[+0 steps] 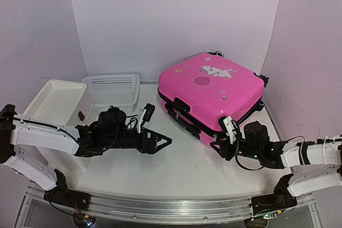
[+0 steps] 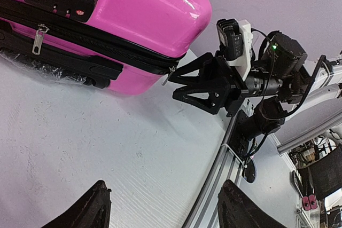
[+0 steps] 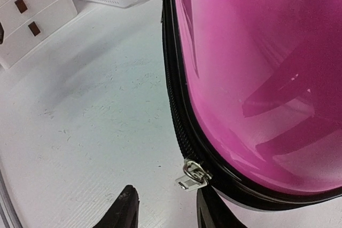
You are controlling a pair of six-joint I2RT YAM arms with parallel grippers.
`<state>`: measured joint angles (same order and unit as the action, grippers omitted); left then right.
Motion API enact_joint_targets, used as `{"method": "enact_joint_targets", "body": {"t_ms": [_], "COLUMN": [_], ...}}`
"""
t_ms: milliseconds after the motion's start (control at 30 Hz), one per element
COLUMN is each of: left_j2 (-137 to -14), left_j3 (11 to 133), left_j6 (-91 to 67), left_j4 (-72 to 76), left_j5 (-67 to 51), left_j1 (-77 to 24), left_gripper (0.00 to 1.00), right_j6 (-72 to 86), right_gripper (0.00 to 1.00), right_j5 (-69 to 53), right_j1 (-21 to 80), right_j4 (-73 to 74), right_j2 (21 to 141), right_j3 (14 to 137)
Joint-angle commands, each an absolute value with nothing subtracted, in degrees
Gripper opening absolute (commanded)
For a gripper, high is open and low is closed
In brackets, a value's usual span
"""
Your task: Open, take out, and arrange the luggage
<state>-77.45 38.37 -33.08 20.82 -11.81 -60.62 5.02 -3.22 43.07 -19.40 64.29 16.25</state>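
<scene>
Top view: luggage (image 1: 211, 92) seen closed, lying flat at right rear of table (image 1: 176, 172). Right gripper (image 1: 219, 140) placed at its near corner. Left gripper (image 1: 163, 142) parted, well apart from the shell.

Left wrist view: nothing held. Zipper seam (image 2: 107, 46) seen running lengthwise along side wall.

Right wrist view: fingers parted, empty. Zipper pull (image 3: 193, 175) found just ahead of gap, not yet gripped. Right arm judged nearer.
</scene>
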Motion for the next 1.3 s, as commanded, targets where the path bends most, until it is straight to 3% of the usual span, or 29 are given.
{"method": "enact_joint_targets", "body": {"t_ms": [0,333,467,733,1267], "left_j2": [-75.92,-76.05,-75.72,-75.61,-75.6], "left_j3": [39.02,38.81,38.55,38.32,37.68], "left_j6": [-33.37,-33.7,-33.88,-34.01,-34.27], "left_j4": [22.01,22.0,22.05,22.06,22.06], "left_j5": [-12.15,-12.12,-12.05,-12.03,-11.62], "left_j1": [-60.29,-60.28,-60.28,-60.29,-60.29], "left_gripper": [0.69,0.69,0.69,0.69,0.69], "right_j6": [8.37,19.22,23.02,27.65,37.45], "right_gripper": [0.37,0.35,0.27,0.32,0.13], "right_j5": [-0.06,9.66,12.59,16.73,24.44], "right_j1": [42.9,42.89,42.96,42.98,42.98], "right_j4": [-28.14,-31.32,-33.23,-33.22,-30.49], "right_j2": [63.73,66.47,67.07,68.01,71.54], "right_j3": [18.13,17.82,17.37,18.58,22.21]}}
